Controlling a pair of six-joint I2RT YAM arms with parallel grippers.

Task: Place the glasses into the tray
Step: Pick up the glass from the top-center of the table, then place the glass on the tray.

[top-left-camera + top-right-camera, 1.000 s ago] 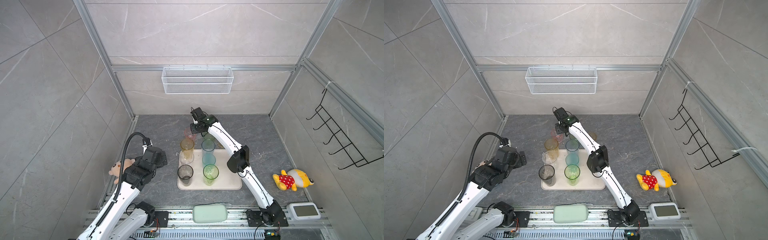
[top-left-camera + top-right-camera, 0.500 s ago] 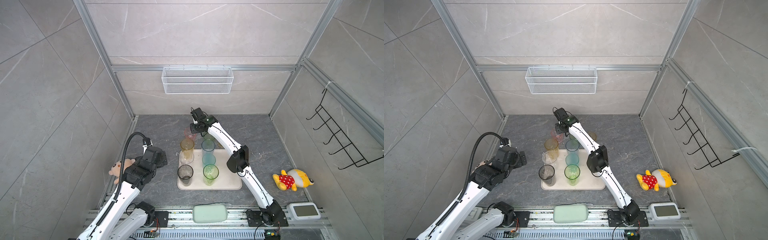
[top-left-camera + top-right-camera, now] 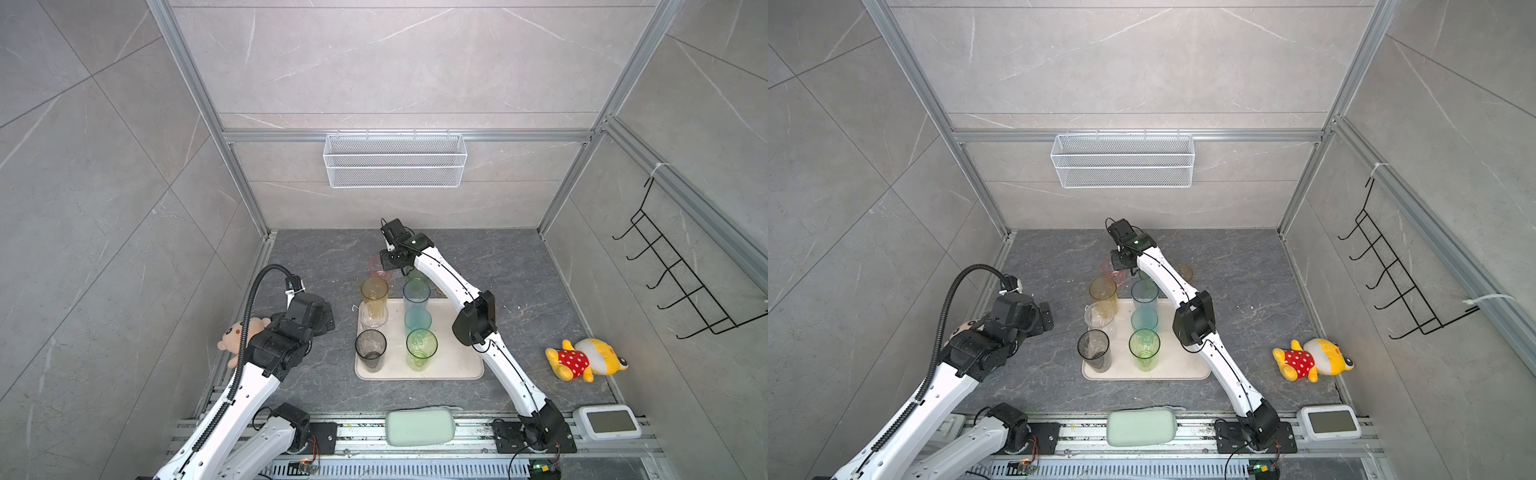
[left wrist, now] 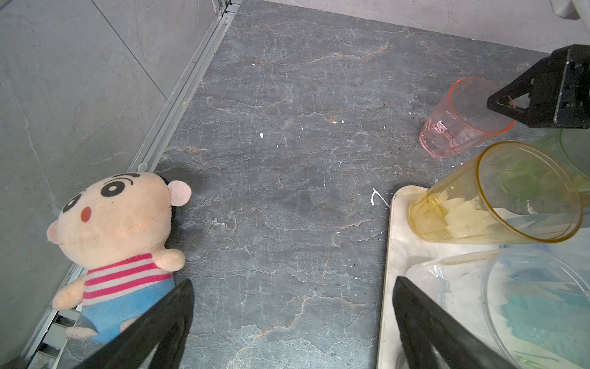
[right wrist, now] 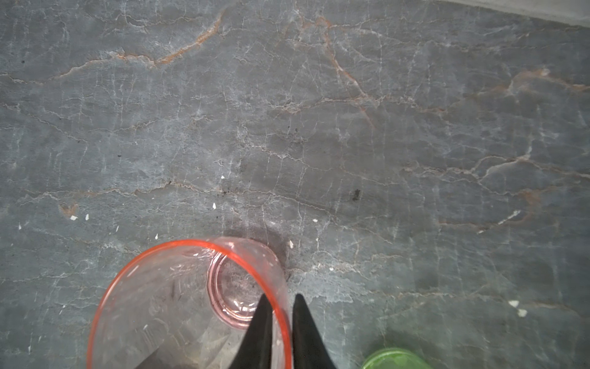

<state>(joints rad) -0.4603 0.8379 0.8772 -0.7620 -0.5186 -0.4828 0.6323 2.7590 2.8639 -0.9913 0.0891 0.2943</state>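
The cream tray (image 3: 457,353) (image 3: 1183,361) holds several glasses: tall amber (image 3: 374,291), short clear (image 3: 372,318), smoky grey (image 3: 370,347), green (image 3: 422,345), teal (image 3: 417,320) and pale blue (image 3: 416,291). Behind the tray, on the stone floor, stands a short pink glass (image 3: 376,266) (image 5: 178,303). My right gripper (image 5: 281,295) (image 3: 389,269) is shut on its rim, one finger inside and one outside. A short green glass (image 5: 392,359) sits beside it. My left gripper (image 4: 292,281) (image 3: 322,316) hangs open over bare floor left of the tray, holding nothing.
A boy plush (image 3: 239,332) (image 4: 118,223) lies by the left wall and a yellow plush (image 3: 586,359) right of the tray. A white wire basket (image 3: 395,160) hangs on the back wall, black hooks (image 3: 681,282) on the right wall. A mint pad (image 3: 419,426) and white device (image 3: 609,422) lie in front.
My right gripper's jaws have closed onto the pink glass's rim. The left arm and the glasses on the tray have not moved.
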